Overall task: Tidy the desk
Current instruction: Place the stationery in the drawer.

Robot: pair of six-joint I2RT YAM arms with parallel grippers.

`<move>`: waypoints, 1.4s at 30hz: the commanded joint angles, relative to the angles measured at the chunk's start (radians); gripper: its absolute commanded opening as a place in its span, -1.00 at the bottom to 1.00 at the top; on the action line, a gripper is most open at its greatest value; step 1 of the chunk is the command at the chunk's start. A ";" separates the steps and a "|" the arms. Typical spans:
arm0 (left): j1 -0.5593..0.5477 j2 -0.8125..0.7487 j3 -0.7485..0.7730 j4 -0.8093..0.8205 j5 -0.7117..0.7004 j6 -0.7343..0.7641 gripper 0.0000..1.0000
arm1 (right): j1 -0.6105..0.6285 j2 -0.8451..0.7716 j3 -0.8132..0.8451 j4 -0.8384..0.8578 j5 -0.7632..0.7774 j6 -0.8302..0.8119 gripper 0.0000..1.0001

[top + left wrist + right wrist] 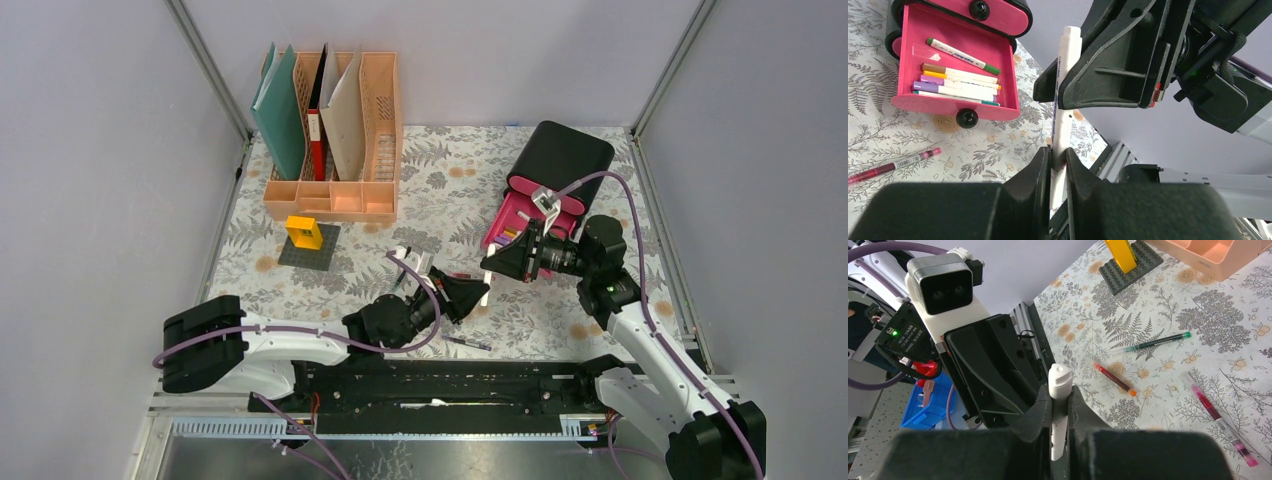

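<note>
Step in hand: a mid-air handover. One white marker [1068,50] is pinched between both arms, above the front right of the desk [560,315].
Left claw [1058,157]: narrow, clamped on the marker's lower end, the barrel standing up out of its fingers.
Right claw [1060,405]: narrow too, and its own camera shows both fingers pressed on the same barrel, with the cap end poking out above them.
So, right now: two grips on one marker, and neither has let go.
Where it's headed, by my reading: the open pink drawer [938,107] at the desk's back right, already holding a row of markers [958,82].
Next move calls for: one claw to ease open while the other keeps its pinch. I'd say the left releases, since the right arm sits nearer the drawer. Release before pulling, or the marker twists or drops.
Still loose on the desk: a red pen [895,165] just in front of the drawer, a green pen [1158,342], a short red pen [1113,379] and a blue-purple pen [1215,417] near the front edge.
Progress: early to middling, with several pens left to gather.
</note>
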 commanded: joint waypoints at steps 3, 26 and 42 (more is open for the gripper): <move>-0.004 -0.037 0.032 0.004 -0.015 0.017 -0.05 | -0.003 -0.016 0.020 -0.007 -0.010 -0.090 -1.00; -0.001 -0.416 -0.177 -0.321 -0.160 0.114 0.97 | -0.003 0.161 0.285 -0.438 0.761 -1.167 -1.00; 0.000 -0.483 -0.212 -0.356 -0.179 0.105 0.98 | -0.001 0.468 0.365 -0.364 0.967 -1.230 0.11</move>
